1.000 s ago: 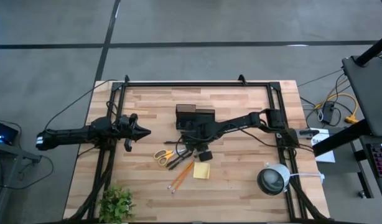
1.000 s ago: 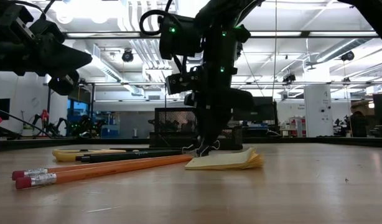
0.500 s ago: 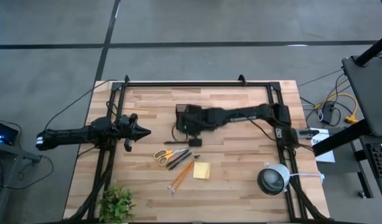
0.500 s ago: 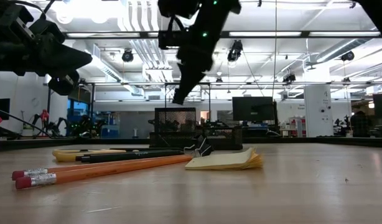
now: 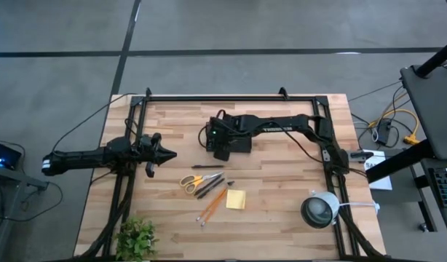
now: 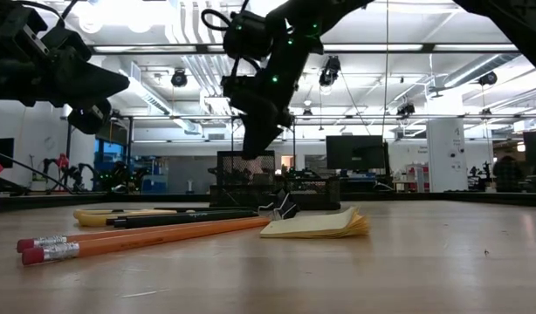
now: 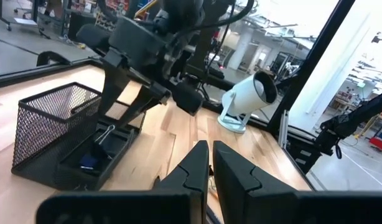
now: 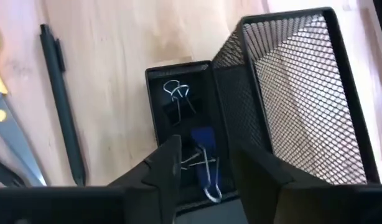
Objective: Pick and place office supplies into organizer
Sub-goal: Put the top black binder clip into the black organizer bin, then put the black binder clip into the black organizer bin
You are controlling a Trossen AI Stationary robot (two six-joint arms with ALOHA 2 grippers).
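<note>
Hovering over the organizer [image 5: 229, 136], the right claw [image 8: 203, 165] is being held with its fingers parted and nothing between them. Directly beneath it, in the organizer's low front tray, a blue binder clip [image 8: 203, 163] and a black binder clip [image 8: 175, 102] are being shown lying loose; the tall mesh compartment is standing just beside the claw, on its far side from the pens. The organizer is also being seen in the left wrist view [image 7: 66, 140], with the right arm bent down over it.

Well apart from the right claw, toward the table's [image 5: 282, 218] near edge, the remaining supplies are being left on the wood: yellow-handled scissors [image 5: 190, 181], dark pens [image 5: 209, 183], orange pencils [image 5: 212, 206], a yellow sticky-note pad [image 5: 236, 199], and one more binder clip [image 6: 284, 208] just beside the pad.

The left claw [image 5: 169, 153] is being kept pressed together, empty, raised above the table's left side, well apart from the organizer.
</note>
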